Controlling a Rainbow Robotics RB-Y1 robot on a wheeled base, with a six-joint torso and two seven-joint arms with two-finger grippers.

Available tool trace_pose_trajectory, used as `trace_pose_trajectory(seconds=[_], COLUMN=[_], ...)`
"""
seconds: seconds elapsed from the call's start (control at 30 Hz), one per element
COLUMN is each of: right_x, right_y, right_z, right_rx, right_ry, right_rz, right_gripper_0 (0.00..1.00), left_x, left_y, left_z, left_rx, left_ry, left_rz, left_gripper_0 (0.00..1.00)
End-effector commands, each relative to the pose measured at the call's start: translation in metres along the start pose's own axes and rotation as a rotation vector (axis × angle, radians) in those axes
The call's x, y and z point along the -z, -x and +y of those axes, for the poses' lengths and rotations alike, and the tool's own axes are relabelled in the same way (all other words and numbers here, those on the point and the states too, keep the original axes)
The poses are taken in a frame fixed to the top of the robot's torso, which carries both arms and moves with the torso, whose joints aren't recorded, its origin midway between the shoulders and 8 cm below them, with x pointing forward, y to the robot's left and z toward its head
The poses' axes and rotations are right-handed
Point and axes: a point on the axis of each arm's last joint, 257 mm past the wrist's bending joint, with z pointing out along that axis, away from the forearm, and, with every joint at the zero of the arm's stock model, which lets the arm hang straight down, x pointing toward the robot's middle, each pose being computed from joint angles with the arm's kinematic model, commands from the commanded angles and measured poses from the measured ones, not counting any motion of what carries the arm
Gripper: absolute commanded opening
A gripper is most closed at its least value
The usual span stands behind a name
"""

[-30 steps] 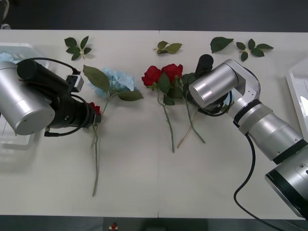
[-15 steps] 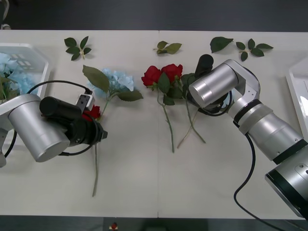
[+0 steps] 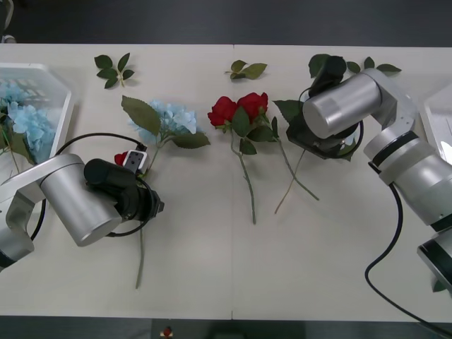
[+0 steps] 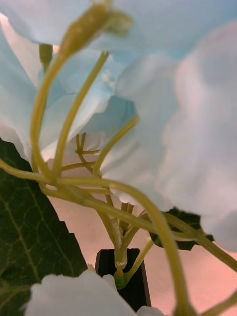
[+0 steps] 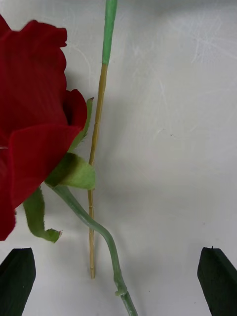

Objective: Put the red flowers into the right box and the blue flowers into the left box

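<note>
My left gripper (image 5: 118, 256) is open, hovering low over the table with a red flower (image 5: 34, 128) just beside it; that rose (image 3: 121, 157) peeks out from behind the left arm. A thin stem (image 5: 96, 148) runs between the fingers. My right arm (image 3: 346, 102) is raised at the back right, its gripper shut on a blue flower (image 4: 163, 123), whose stalks meet at one black finger (image 4: 121, 284); its stem (image 3: 289, 183) trails below. Another blue flower (image 3: 173, 119) and two red flowers (image 3: 222, 111) lie mid-table. The left box (image 3: 60, 85) holds blue flowers (image 3: 28, 120). The right box (image 3: 434, 120) shows its edge.
Loose green leaf sprigs lie along the table's far side at left (image 3: 113, 69), centre (image 3: 246, 69) and right (image 3: 371, 67). A long stem (image 3: 140, 247) stretches toward the front edge. A black cable (image 3: 381, 268) loops from the right arm.
The left arm swung toward the table front, uncovering the left box. The right arm moved right and back with the blue flower, dragging its stem along.
</note>
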Motion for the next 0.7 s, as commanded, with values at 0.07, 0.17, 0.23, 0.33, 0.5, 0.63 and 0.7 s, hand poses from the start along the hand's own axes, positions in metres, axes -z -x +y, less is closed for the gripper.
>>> trace_pose_trajectory(seconds=[0.07,0.17,0.23,0.33,0.5,0.63,0.7], right_x=[0.053,0.073,0.088,0.108,0.128,0.141,0.147], right_y=[0.053,0.059,0.059,0.054,0.046,0.036,0.028], right_z=[0.008,0.007,0.008,0.008,-0.001,-0.001,0.000], right_rx=[0.154,0.231,0.299,0.386,0.546,0.629,0.664], right_ry=[0.095,0.155,0.206,0.261,0.303,0.361,0.397], right_rz=[-0.068,-0.077,-0.090,-0.118,-0.185,-0.221,-0.226], right_gripper_0=[0.00,0.00,0.00,0.00,0.00,0.00,0.00], left_x=[0.009,0.017,0.029,0.051,0.095,0.124,0.134], left_y=[0.020,0.025,0.030,0.037,0.054,0.071,0.079], left_z=[-0.002,-0.004,-0.005,-0.010,-0.014,-0.019,-0.022], left_rx=[-0.040,-0.044,-0.040,-0.020,-0.037,-0.081,-0.113], left_ry=[-0.006,-0.016,-0.034,-0.074,-0.135,-0.210,-0.266], left_rz=[-0.047,-0.060,-0.065,-0.058,-0.079,-0.118,-0.151], left_gripper_0=[0.95,0.95,0.97,1.00,1.00,1.00,1.00])
